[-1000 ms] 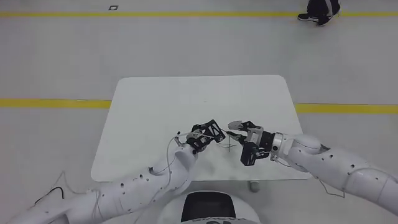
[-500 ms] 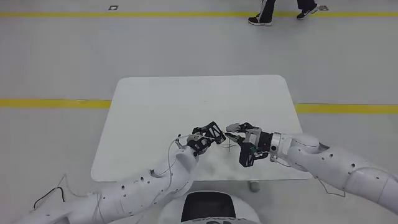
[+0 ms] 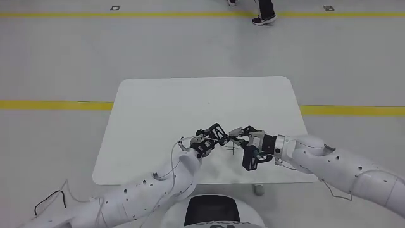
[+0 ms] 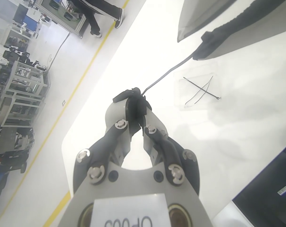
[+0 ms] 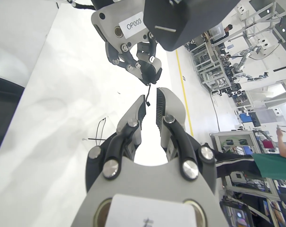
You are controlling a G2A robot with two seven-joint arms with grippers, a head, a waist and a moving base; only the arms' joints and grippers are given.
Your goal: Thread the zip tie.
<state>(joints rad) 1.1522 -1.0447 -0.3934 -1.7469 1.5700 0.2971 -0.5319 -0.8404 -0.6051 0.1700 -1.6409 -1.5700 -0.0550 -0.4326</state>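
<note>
My left gripper (image 4: pixel 136 94) (image 3: pixel 221 135) is shut on one end of a thin black zip tie (image 4: pixel 166 73). The strap runs from it across to my right gripper (image 5: pixel 151 103) (image 3: pixel 236 131). That gripper is open, and the tie's small head end (image 5: pixel 147 103) hangs in the gap between its ribbed fingers (image 5: pixel 161 106), close to one pad. In the right wrist view the left gripper (image 5: pixel 150 77) hangs just beyond my right fingertips. Both grippers are held tip to tip, a little above the table's near middle.
Loose black zip ties (image 4: pixel 201 90) (image 5: pixel 99 131) (image 3: pixel 233 147) lie crossed on a clear sheet on the white table (image 3: pixel 190 101), just under the grippers. The table's front edge is close behind both arms.
My right gripper has moved a little toward the left gripper, narrowing the gap between them. The left gripper has barely shifted and still holds the tie.
</note>
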